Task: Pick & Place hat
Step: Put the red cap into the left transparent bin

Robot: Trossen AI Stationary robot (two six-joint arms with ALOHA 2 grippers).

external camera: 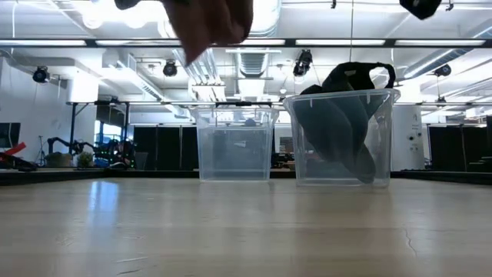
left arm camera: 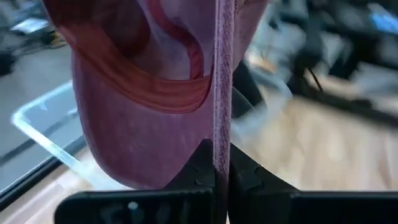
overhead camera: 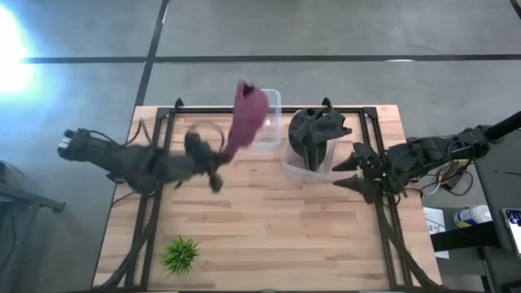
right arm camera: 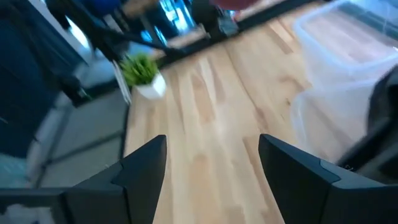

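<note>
Matt cloth hat (overhead camera: 247, 114); clear glossy plastic bin (external camera: 234, 144); smooth wood table (overhead camera: 277, 220)

Grey floor (overhead camera: 326, 32), bright ceiling lights (external camera: 254, 42)

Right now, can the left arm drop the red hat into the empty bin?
Not yet. The left pincer holds the red hat just short of the empty bin, nothing between them; the black hat sits in the other bin.

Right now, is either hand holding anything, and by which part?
The left hand holds the maroon hat, pinched by the edge of its brim, just short of the empty bin. The right hand is open and holds nothing.
</note>
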